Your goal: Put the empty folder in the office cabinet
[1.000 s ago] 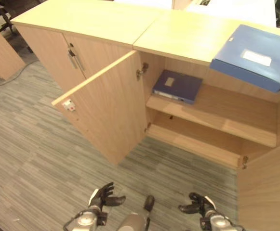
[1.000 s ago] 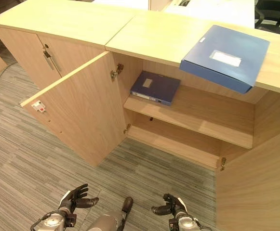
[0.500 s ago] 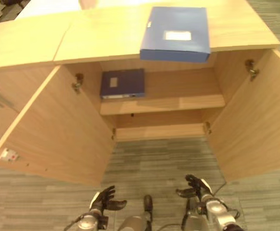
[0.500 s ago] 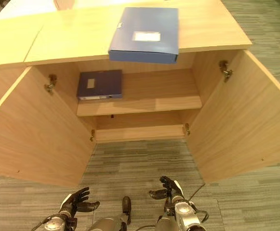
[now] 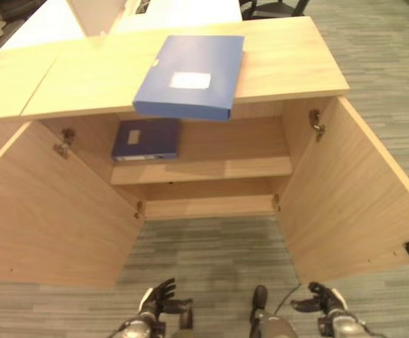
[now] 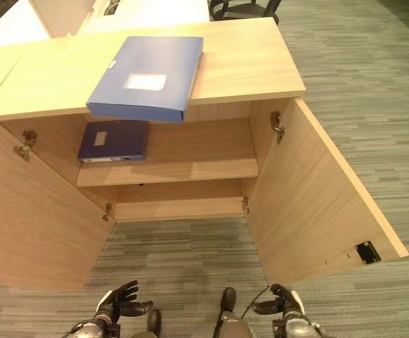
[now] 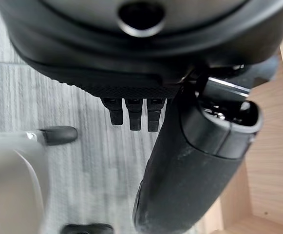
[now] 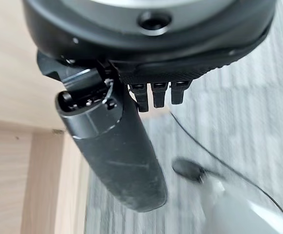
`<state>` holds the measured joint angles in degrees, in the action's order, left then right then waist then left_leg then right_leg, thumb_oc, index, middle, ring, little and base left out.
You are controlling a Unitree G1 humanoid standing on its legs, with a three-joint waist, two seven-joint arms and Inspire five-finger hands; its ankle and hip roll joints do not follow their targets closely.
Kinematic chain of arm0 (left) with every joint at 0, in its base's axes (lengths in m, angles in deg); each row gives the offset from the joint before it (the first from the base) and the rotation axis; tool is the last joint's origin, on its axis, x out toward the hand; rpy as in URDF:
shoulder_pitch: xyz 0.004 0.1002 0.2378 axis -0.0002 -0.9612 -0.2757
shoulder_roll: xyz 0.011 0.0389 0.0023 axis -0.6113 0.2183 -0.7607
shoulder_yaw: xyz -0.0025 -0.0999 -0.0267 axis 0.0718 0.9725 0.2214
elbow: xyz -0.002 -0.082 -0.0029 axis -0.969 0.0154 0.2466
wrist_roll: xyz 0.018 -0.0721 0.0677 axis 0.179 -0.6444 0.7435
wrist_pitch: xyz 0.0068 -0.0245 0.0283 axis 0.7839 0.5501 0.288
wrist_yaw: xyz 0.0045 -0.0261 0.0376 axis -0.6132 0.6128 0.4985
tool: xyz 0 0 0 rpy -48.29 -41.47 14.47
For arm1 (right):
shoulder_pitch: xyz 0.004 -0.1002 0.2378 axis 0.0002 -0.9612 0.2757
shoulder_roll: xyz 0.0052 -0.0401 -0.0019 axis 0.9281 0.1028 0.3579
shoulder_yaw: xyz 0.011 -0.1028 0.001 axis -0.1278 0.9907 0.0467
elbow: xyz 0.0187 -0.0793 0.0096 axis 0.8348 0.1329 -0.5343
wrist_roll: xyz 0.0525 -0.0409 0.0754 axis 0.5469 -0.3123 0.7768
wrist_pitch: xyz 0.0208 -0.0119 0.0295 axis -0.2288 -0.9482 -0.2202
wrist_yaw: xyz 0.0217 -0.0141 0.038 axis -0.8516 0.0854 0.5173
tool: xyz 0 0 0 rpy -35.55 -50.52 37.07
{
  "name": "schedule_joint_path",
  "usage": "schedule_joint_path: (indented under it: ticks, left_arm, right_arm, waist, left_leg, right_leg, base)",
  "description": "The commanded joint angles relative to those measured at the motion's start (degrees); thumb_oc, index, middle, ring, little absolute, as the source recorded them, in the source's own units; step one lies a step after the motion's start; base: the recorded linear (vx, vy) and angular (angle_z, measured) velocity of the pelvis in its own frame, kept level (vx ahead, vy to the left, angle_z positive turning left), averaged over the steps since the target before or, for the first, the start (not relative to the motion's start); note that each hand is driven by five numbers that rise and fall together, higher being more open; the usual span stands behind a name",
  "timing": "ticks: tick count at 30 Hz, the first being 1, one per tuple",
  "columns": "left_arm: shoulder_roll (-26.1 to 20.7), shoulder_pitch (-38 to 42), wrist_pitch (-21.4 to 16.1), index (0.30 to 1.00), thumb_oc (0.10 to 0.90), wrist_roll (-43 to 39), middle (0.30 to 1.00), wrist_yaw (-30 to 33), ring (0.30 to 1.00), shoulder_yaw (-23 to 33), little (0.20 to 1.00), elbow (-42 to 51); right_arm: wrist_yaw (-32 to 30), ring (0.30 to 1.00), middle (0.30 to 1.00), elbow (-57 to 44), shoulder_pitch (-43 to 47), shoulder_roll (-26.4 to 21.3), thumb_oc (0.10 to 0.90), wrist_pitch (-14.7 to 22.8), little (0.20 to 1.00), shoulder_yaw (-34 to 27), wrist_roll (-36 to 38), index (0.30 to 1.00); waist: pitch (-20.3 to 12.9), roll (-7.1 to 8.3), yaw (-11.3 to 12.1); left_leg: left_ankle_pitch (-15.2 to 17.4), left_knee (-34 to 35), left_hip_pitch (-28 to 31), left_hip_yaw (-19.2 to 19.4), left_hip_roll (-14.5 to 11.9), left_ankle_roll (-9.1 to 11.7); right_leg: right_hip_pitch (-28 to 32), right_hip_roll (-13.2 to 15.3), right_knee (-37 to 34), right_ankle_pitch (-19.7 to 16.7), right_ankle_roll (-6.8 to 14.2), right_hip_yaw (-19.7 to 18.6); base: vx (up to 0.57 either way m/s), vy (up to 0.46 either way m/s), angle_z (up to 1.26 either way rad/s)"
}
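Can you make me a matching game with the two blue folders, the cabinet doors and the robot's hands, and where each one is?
Things:
1. Big blue folder
2. Small dark blue folder
3. Cabinet doors
4. Left hand and right hand

Places or states:
A. On the upper shelf inside the cabinet
B. Low above the carpet, holding nothing
C. On top of the cabinet, poking over the front edge
D. Swung wide open

Pairs: 1-C, 2-A, 3-D, 4-B

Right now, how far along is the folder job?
Done: both cabinet doors stand open, and a dark blue folder already lies on the upper shelf. In hand: nothing; left hand and right hand hang low, open. Left: the blue folder is on the cabinet top, untouched.
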<state>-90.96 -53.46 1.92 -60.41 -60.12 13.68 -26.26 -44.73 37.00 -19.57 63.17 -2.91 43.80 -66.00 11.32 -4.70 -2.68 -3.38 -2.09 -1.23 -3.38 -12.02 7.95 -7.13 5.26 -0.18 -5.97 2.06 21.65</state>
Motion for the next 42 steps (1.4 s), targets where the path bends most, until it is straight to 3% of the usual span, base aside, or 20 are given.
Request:
schedule_joint_path:
  ticks: [1,4,5,8,10,11,12,14,15,16,17,22,26,27,30,31,34,38,41,42]
  left_arm:
    - [-3.91,2.43,-1.71,0.9,0.8,-1.83,0.9,0.81,0.9,0.62,0.9,1.7]
    - [-3.92,2.48,-1.5,0.9,0.8,-1.91,0.9,0.78,0.9,0.35,0.9,1.75]
    - [-3.94,2.82,-1.43,0.9,0.8,-2.0,0.9,0.97,0.9,0.41,0.9,1.59]
    - [-4.01,3.32,-1.4,0.9,0.8,-2.29,0.9,1.3,0.9,0.45,0.9,1.11]
    - [-3.93,3.37,-1.51,0.9,0.8,-2.56,0.9,1.31,0.9,0.33,0.9,1.71]
    - [-3.91,3.34,-1.51,0.9,0.8,-2.56,0.9,1.31,0.9,0.32,0.9,1.72]
    - [-3.91,3.12,-1.49,0.9,0.8,-2.08,0.9,1.1,0.9,-0.01,0.9,2.33]
    - [-3.87,3.08,-1.5,0.9,0.8,-1.71,0.9,1.12,0.9,-0.19,0.9,2.2]
    - [-3.65,3.07,-1.61,0.9,0.8,-1.28,0.9,1.26,0.9,-0.23,0.9,1.74]
    - [-3.65,3.05,-1.63,0.9,0.8,-1.27,0.9,1.26,0.9,-0.23,0.9,1.73]
    - [-3.44,3.26,-1.86,0.9,0.8,-1.28,0.9,1.59,0.9,-0.22,0.9,0.95]
    - [-3.29,3.66,-2.15,0.9,0.8,-1.83,0.9,1.76,0.9,-0.28,0.9,0.03]
    - [-3.55,3.91,-2.11,0.9,0.8,-0.83,0.9,1.33,0.9,-0.49,0.9,-0.84]
    - [-4.28,3.86,-1.97,0.9,0.8,-0.23,0.9,1.16,0.9,-0.55,0.9,-0.67]
    - [-5.39,3.81,-1.91,0.9,0.8,0.06,0.9,0.91,0.9,-0.6,0.9,0.02]
    - [-6.38,3.96,-1.89,0.9,0.8,0.69,0.9,0.82,0.9,-0.68,0.9,0.93]
    - [-7.51,3.87,-1.82,0.9,0.8,1.05,0.9,0.82,0.9,-0.24,0.9,1.47]
    - [-8.02,3.59,-1.68,0.9,0.8,0.96,0.9,0.79,0.9,0.35,0.9,1.54]
    - [-8.49,2.97,-1.52,0.9,0.8,0.88,0.9,0.61,0.9,0.91,0.9,1.7]
    - [-8.56,2.41,-1.44,0.9,0.8,0.87,0.9,0.38,0.9,1.04,0.9,2.06]
  right_arm:
    - [0.26,0.9,0.9,-0.65,1.57,1.37,0.8,2.91,0.9,-0.13,1.32,0.9]
    - [0.48,0.9,0.9,-0.56,1.74,1.15,0.8,2.9,0.9,0.63,1.29,0.9]
    - [0.43,0.9,0.9,-0.82,2.03,1.06,0.8,2.86,0.9,0.75,1.34,0.9]
    - [0.05,0.9,0.9,-1.07,2.49,1.21,0.8,2.59,0.9,1.04,1.78,0.9]
    - [-0.07,0.9,0.9,-1.11,2.45,1.25,0.8,2.49,0.9,1.22,1.81,0.9]
    - [-0.07,0.9,0.9,-1.1,2.43,1.23,0.8,2.49,0.9,1.23,1.81,0.9]
    - [0.06,0.9,0.9,-1.25,2.0,1.26,0.8,2.53,0.9,1.39,1.82,0.9]
    - [0.09,0.9,0.9,-1.71,1.9,1.27,0.8,2.56,0.9,1.69,1.67,0.9]
    - [0.41,0.9,0.9,-2.02,1.8,1.52,0.8,2.63,0.9,2.46,1.2,0.9]
    - [0.4,0.9,0.9,-2.02,1.77,1.52,0.8,2.64,0.9,2.47,1.2,0.9]
    - [0.39,0.9,0.9,-1.75,1.93,1.89,0.8,2.63,0.9,3.16,0.66,0.9]
    - [0.66,0.9,0.9,-1.49,1.63,2.73,0.8,2.47,0.9,4.22,-0.66,0.9]
    - [1.0,0.9,0.9,-0.39,1.6,3.86,0.8,2.13,0.9,3.97,-1.58,0.9]
    - [1.12,0.9,0.9,-0.12,1.65,4.59,0.8,1.74,0.9,3.42,-1.85,0.9]
    - [1.37,0.9,0.9,-0.38,1.59,5.54,0.8,1.56,0.9,3.5,-1.83,0.9]
    - [1.46,0.9,0.9,-0.44,1.82,5.96,0.8,1.25,0.9,3.46,-1.93,0.9]
    - [1.55,0.9,0.9,-0.14,2.16,6.72,0.8,0.93,0.9,3.06,-1.58,0.9]
    - [1.53,0.9,0.9,0.2,2.42,7.39,0.8,0.88,0.9,2.76,-1.32,0.9]
    - [1.59,0.9,0.9,0.49,2.72,7.79,0.8,0.93,0.9,2.92,-1.48,0.9]
    - [1.66,0.9,0.9,0.28,2.52,7.85,0.8,1.19,0.9,2.97,-1.14,0.9]
  waist:
    - [1.07,0.93,1.21]
    - [1.93,2.25,2.35]
    - [2.24,3.39,2.71]
    - [3.25,4.85,3.05]
    - [3.23,4.54,3.29]
    - [3.29,4.5,3.42]
    - [2.95,3.96,3.65]
    - [2.78,3.86,3.83]
    - [2.26,3.81,4.17]
    - [2.35,3.84,4.25]
    - [1.9,3.74,5.03]
    - [1.7,3.67,6.35]
    - [0.86,4.17,6.72]
    - [0.25,5.14,6.93]
    - [-0.07,6.21,7.27]
    - [-0.1,6.97,7.49]
    - [-0.25,7.91,7.6]
    - [-0.21,8.4,8.1]
    - [0.39,7.92,8.85]
    - [0.83,6.94,8.41]
  left_leg:
    - [2.45,-10.14,5.26,-2.06,0.54,1.79]
    - [-1.61,-18.78,1.25,-5.44,2.68,1.38]
    - [-2.95,-21.58,-0.78,-6.49,4.38,1.4]
    - [-2.72,-26.31,-4.95,-4.4,4.42,1.41]
    - [-2.32,-21.3,-5.98,-1.02,0.7,1.58]
    - [-2.28,-21.12,-5.7,-0.88,0.59,1.62]
    - [-1.59,-13.29,-4.2,1.94,-2.21,1.86]
    - [-0.84,-9.24,-4.1,2.98,-3.25,2.21]
    - [-0.19,-3.91,-4.35,2.71,-4.34,2.49]
    - [-0.29,-3.57,-3.97,2.88,-4.35,2.5]
    - [-1.42,-0.26,-4.92,0.77,-4.99,3.06]
    - [-3.28,3.03,-6.33,-2.6,-5.44,3.87]
    - [-1.91,1.92,-6.78,-1.64,-4.17,3.74]
    - [-0.36,0.87,-6.98,-1.36,-2.18,2.75]
    - [1.15,0.46,-6.49,-0.34,-0.35,1.38]
    - [2.44,0.16,-6.23,0.5,1.4,-0.05]
    - [3.97,0.02,-5.63,2.35,3.54,-1.72]
    - [5.08,0.24,-5.01,4.14,5.58,-3.39]
    - [5.92,1.01,-3.24,6.23,6.51,-4.88]
    - [6.09,1.95,-1.66,6.1,7.31,-5.97]
  right_leg:
    - [1.52,4.42,4.78,7.56,2.66,-3.91]
    - [4.03,3.64,4.02,8.8,0.96,-4.87]
    - [4.7,3.93,3.09,8.81,0.66,-5.01]
    - [6.09,4.63,1.97,9.36,0.56,-4.48]
    - [7.19,4.81,1.19,9.83,1.22,-3.05]
    - [7.33,4.72,1.11,9.83,1.21,-3.16]
    - [8.47,4.29,-0.27,9.66,2.14,-2.62]
    - [9.1,4.41,-1.15,9.51,2.91,-2.4]
    - [10.07,4.49,-2.39,9.43,3.93,-3.07]
    - [10.27,4.48,-2.52,9.4,3.94,-3.15]
    - [11.52,4.44,-3.35,9.55,4.84,-3.9]
    - [13.94,4.75,-3.77,10.49,5.83,-5.15]
    - [15.29,7.06,-3.52,10.1,7.55,-5.8]
    - [15.07,9.37,-2.0,9.56,8.35,-6.61]
    - [13.98,11.6,0.36,8.81,9.16,-7.78]
    - [12.85,13.58,2.08,7.31,10.13,-8.33]
    - [10.71,15.55,4.06,4.54,11.11,-9.08]
    - [8.64,17.64,6.92,0.39,11.67,-8.22]
    - [6.91,19.72,12.37,-2.82,11.54,-3.24]
    - [5.35,16.83,15.75,-0.83,11.15,-4.55]
  base:
    - [0.16,-0.175,0.03]
    - [0.12,-0.186,0.12]
    - [0.09,-0.158,0.12]
    - [0.06,-0.095,0.09]
    - [0.1,0.028,0.11]
    - [0.15,0.082,0.11]
    - [0.15,0.092,0.15]
    - [0.17,0.11,0.15]
    - [0.14,0.082,0.01]
    - [0.29,0.214,0.01]
    - [0.23,0.166,0.03]
    - [0.19,0.191,-0.08]
    - [0.16,0.231,0.0]
    - [0.23,0.345,-0.01]
    - [0.12,0.242,0.08]
    - [0.11,0.283,-0.02]
    - [0.07,0.269,-0.08]
    - [0.05,0.208,-0.08]
    - [0.06,0.256,-0.33]
    - [0.07,0.277,-0.29]
